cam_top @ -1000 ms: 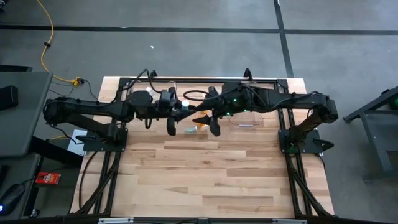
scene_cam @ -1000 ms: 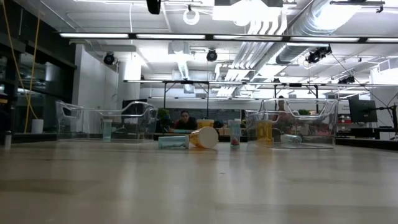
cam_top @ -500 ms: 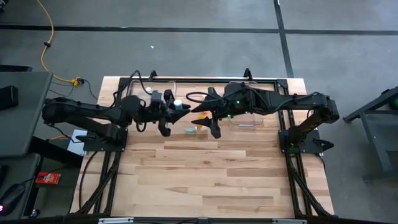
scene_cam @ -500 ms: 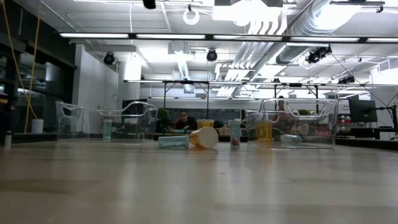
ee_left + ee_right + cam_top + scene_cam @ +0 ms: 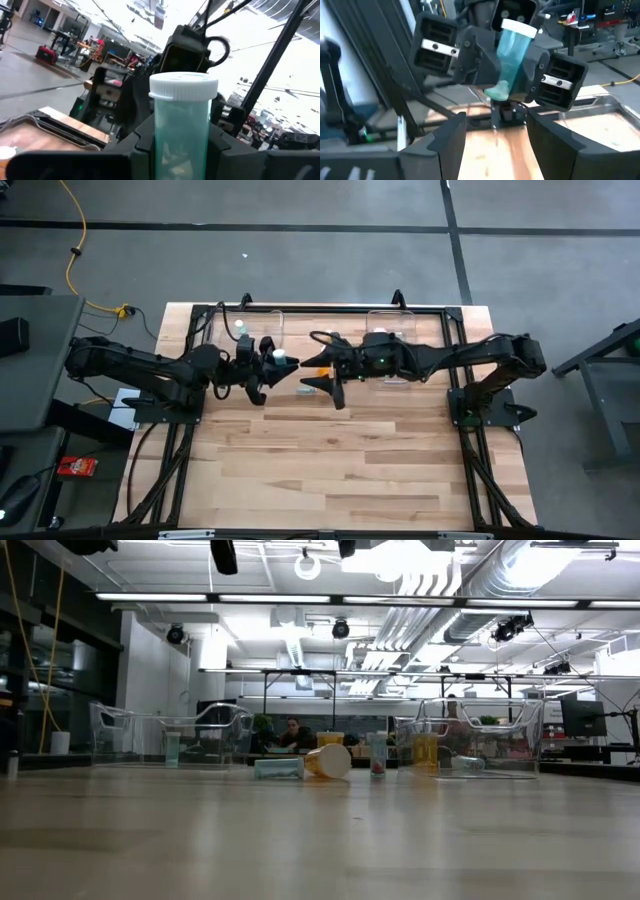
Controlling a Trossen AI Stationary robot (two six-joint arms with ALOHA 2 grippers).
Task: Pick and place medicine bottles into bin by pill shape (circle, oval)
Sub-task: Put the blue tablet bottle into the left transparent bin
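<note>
My left gripper [image 5: 276, 366] is shut on a pale teal vial with a white cap [image 5: 183, 125], high above the table's middle. The vial also shows in the right wrist view [image 5: 516, 47]. My right gripper [image 5: 323, 376] is open and empty, and faces the left gripper from the right, a short way off. On the table below, a teal vial [image 5: 278, 768] and an orange vial [image 5: 328, 761] lie on their sides. A clear vial [image 5: 377, 755] stands upright beside them. My left gripper pinches the vial's body [image 5: 170, 150] between its two fingers [image 5: 476, 62], below the cap. The fingers come level from the table's left. The vial stands roughly upright, cap up and free above the fingers, lifted clear of the table.
Two clear bins stand at the table's far side, one left [image 5: 170, 735] and one right [image 5: 480, 735]. The left bin holds a pale vial [image 5: 173, 748], the right an orange one [image 5: 426, 750]. The near half of the wooden table [image 5: 330, 470] is bare. A person sits in the room behind.
My left gripper has drawn back toward the table's left edge with the vial, whose white cap now shows from above. My right gripper has moved toward the table's left, following it. The vials on the table have stayed put.
</note>
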